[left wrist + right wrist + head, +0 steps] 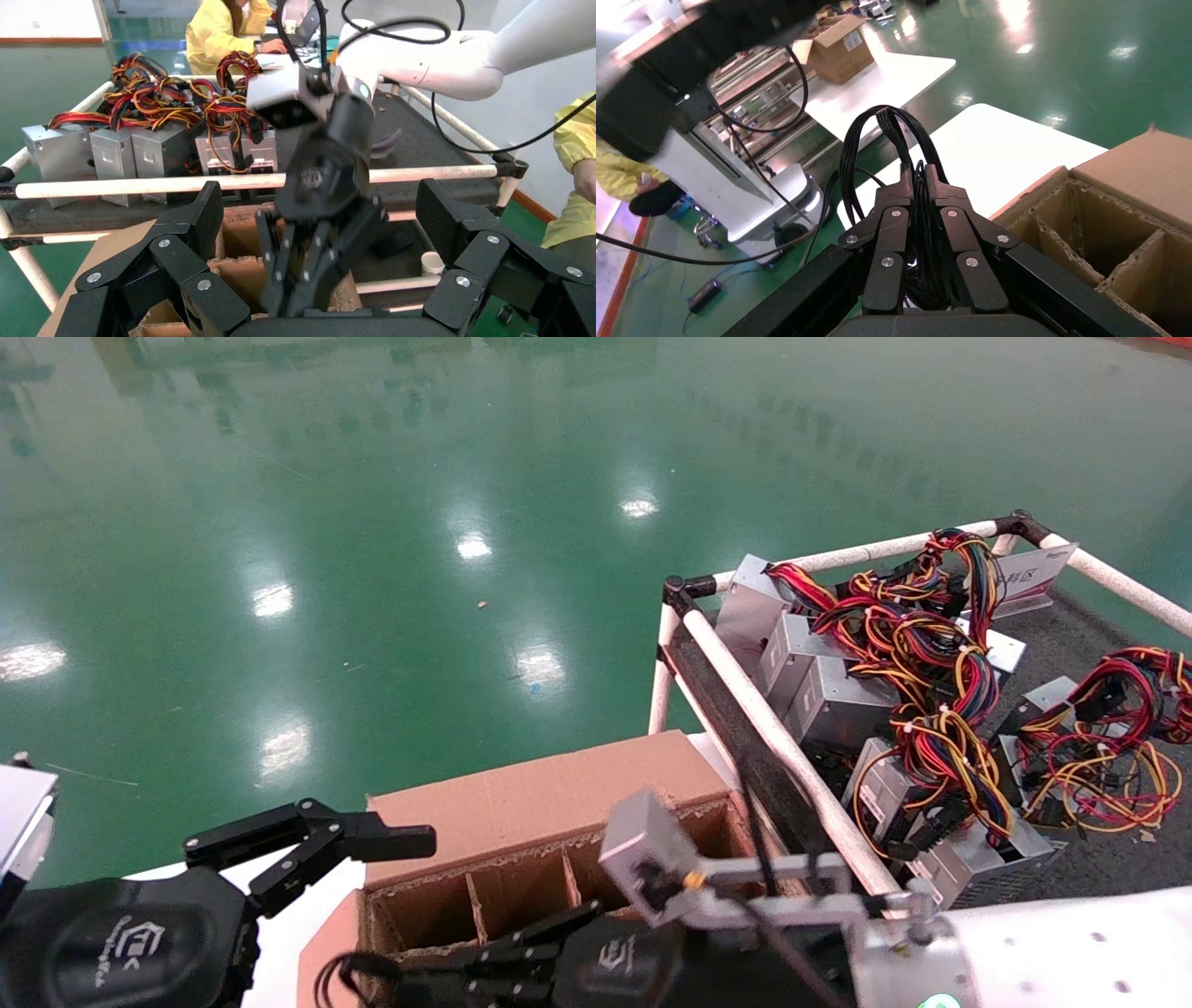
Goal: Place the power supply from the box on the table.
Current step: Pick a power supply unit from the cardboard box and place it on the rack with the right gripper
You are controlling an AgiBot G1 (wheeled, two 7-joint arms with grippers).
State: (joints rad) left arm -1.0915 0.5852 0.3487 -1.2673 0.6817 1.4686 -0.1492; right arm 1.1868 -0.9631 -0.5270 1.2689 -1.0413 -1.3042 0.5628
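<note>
Gripping a bundle of black cables (pixel 914 175), the right gripper (pixel 916 186) hangs low over the near edge of the box (pixel 540 803), its fingers pinched tight on the loops. The unit those cables belong to, the power supply, does not show in any view; I cannot tell whether it hangs below the gripper or sits down in a cell. By my reckoning the lift out of the box is in hand, and the next move calls for carrying the load over the white rail (pixel 782 747) to a bare patch of the dark worktop (pixel 1099 626) without snagging the cardboard dividers.

The left gripper (pixel 372 836) waits off to the left of the box, spread wide and holding nothing.

Counting: one box, with three cells showing in the head view; two grippers; and at least six grey units with red and yellow wires (pixel 838 700) crowded on the worktop, too tangled for a sure count.
</note>
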